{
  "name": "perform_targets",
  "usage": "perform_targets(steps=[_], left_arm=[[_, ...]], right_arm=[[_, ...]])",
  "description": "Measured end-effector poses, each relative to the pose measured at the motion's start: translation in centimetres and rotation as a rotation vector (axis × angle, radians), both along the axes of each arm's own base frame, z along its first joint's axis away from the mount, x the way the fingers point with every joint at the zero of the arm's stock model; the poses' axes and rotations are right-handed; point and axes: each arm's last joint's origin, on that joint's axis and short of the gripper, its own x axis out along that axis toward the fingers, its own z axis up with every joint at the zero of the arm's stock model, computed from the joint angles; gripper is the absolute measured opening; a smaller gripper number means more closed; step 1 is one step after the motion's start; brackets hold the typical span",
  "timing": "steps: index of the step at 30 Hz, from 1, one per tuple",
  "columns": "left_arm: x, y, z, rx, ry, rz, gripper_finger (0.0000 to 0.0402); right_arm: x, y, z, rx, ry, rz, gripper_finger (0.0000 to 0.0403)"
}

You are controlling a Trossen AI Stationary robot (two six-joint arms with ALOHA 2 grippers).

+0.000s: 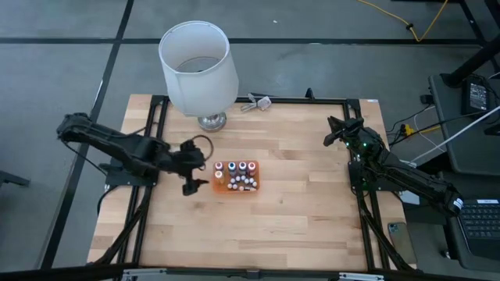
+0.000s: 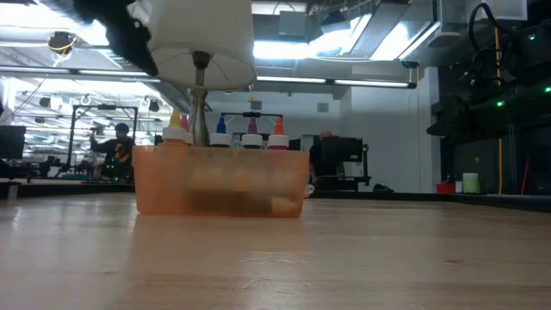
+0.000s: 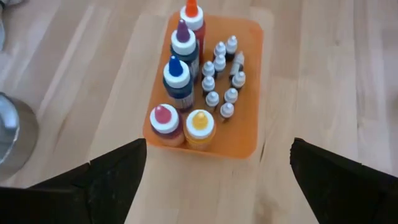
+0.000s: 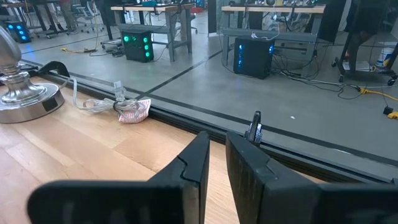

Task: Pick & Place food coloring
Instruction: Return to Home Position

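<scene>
High view: left of centre the left hand (image 1: pixel 197 166) hangs spread beside the orange tray (image 1: pixel 255 190) holding the food coloring (image 1: pixel 237 175), the right hand (image 1: pixel 337 133) pressed together far right, so I judge only retreating home remains.

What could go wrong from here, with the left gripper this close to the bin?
1. The open left gripper hangs beside the orange bin; a low swing could shove it or topple the tall bottles.
2. The lamp stands close by; a wide retreat might clip its base.
The right gripper waits far off to the right.
</scene>
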Motion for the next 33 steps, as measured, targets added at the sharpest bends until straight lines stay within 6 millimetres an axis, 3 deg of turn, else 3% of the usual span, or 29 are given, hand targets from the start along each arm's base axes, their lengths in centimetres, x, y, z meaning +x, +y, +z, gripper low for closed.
perform_targets(steps=[7, 13, 24, 33], left_arm=[[-4.3, 1.4, -2.7, -0.027, -0.122, 0.041, 0.0384], [-7.3, 2.9, -5.2, 0.007, -0.229, 0.174, 0.0386], [-9.2, 4.6, -11.1, 0.214, -0.419, 0.337, 0.0386], [-9.4, 5.1, -12.8, 0.140, -0.495, 0.226, 0.0386]], right_arm=[[0.0, 0.0, 0.0, 0.000, 0.000, 0.000, 0.0058], [0.0, 0.0, 0.0, 0.000, 0.000, 0.000, 0.0058], [0.0, 0.0, 0.0, 0.000, 0.000, 0.000, 0.0058], [0.0, 0.0, 0.0, 0.000, 0.000, 0.000, 0.0058]])
